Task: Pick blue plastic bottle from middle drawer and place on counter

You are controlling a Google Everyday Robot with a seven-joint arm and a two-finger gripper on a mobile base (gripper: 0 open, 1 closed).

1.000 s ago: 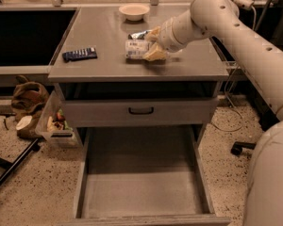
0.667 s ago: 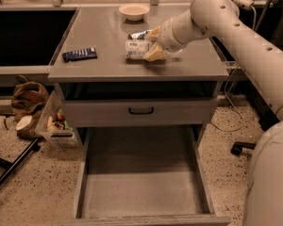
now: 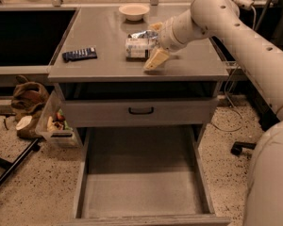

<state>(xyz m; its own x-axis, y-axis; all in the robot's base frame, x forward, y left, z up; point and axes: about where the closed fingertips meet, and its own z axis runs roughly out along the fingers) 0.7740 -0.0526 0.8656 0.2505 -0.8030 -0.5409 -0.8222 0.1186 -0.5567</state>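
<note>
- At the left of the counter [image 3: 101, 32] you had a dark flat handset-like thing [image 3: 79, 54], well apart from the work and no hindrance to you.
- Below, the middle drawer [image 3: 141, 192] stood pulled right out under the closed drawer front [image 3: 104, 112] with its black handle [image 3: 141, 110]. The bottle was not on the drawer's floor, so I judged your pick from the drawer as done.
- The white bowl [image 3: 134, 11] sat near the counter's back edge, behind the work and apart from it.
- The blue plastic bottle [image 3: 137, 47] lay on its side on the counter top, near the middle. The silver foil packet [image 3: 142, 34] lay just behind it and looked to be touching it.
- The gripper [image 3: 151, 46] was low at the bottle's right end, right against it. Your claw stood wide open, so it had no hold of the bottle and at most bracketed it.
- I judged you were in the placing step, almost at its end.
- Your next move called for a straight lift up and back to the right. The bottle could roll, so you needed not to drag it toward the front edge or into the packet.
</note>
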